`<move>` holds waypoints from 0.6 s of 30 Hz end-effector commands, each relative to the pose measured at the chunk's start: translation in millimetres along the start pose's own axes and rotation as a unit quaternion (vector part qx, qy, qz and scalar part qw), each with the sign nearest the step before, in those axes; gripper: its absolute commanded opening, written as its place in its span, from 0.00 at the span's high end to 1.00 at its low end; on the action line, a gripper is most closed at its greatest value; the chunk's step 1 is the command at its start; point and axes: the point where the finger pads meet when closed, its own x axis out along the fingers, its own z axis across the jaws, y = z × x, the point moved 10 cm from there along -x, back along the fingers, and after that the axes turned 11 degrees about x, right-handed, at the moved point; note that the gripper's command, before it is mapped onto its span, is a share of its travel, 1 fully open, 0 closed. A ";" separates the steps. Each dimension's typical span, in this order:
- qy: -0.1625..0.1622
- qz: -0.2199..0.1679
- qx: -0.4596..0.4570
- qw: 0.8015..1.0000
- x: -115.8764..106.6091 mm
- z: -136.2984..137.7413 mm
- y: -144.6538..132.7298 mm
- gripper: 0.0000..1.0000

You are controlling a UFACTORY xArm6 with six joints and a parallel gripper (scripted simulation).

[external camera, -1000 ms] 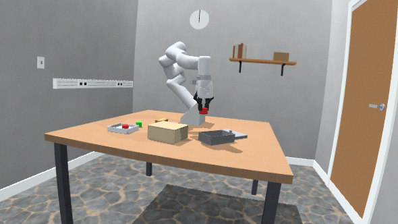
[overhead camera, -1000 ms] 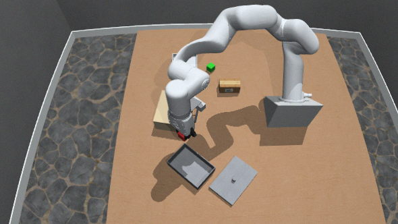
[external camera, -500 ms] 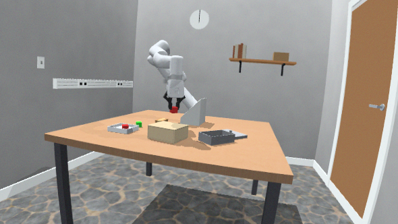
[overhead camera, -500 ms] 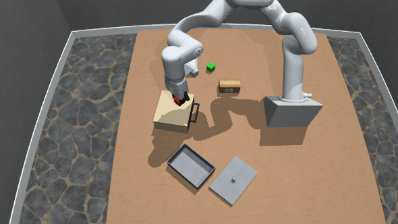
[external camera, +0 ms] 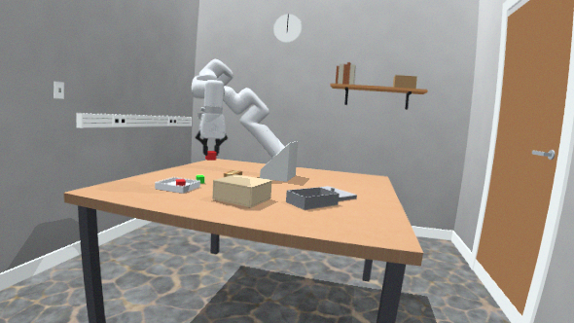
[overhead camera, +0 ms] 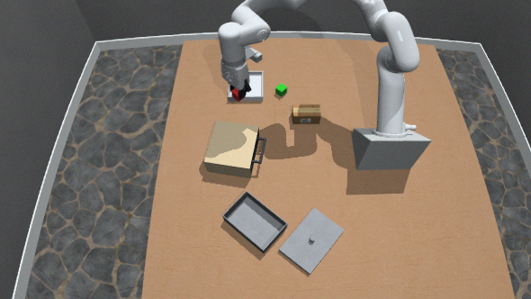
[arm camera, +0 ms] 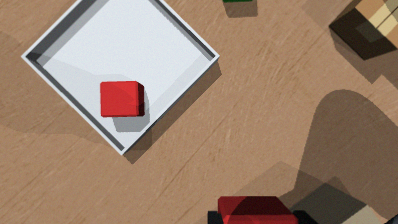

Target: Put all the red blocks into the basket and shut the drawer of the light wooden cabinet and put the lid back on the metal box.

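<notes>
Red shows between the fingers of the end effector point(overhead camera: 241, 91) point(external camera: 211, 151) point(arm camera: 257, 216), which is clamped on a block, the held block point(overhead camera: 238, 95) point(external camera: 210, 156) point(arm camera: 257, 210), well above the desk point(overhead camera: 382, 234) point(external camera: 340, 224) point(arm camera: 240, 130). A second red block point(external camera: 180, 182) point(arm camera: 120, 99) sits inside the white basket point(overhead camera: 260, 86) point(external camera: 170, 188) point(arm camera: 170, 104), near one corner.

The likeliest trouble is the release. From the top the held block seems to overlap the basket, yet the wrist view shows it off to one side; lowering on the top view alone could catch the rim and leave it hanging. Aimed too near the occupied corner, it could land on its neighbour and tumble out; the bare side is probably safer. A wide swing of the fingers could also nudge the green block point(overhead camera: 281, 90) point(external camera: 199, 179) just beside the basket.

Later, the lid point(overhead camera: 310, 252) point(external camera: 345, 195), lying beside the open metal box point(overhead camera: 254, 222) point(external camera: 316, 200), could wedge if set down askew. The cabinet point(overhead camera: 225, 153) point(external camera: 238, 190) point(arm camera: 365, 216) may hide another red block, missed if its drawer goes unchecked.
</notes>
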 end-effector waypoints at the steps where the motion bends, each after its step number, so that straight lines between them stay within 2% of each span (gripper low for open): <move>1: -0.002 -0.006 -0.002 1.000 -1.6 -61.9 34.6 1.00; 3: -0.002 -0.006 -0.002 1.000 -1.6 -61.9 34.6 1.00; 4: -0.002 -0.006 -0.002 1.000 -1.4 -93.2 53.1 1.00; 12: -0.002 -0.006 -0.002 1.000 -1.4 -173.0 97.6 1.00; 18: -0.002 -0.006 -0.002 1.000 -1.4 -175.1 98.6 1.00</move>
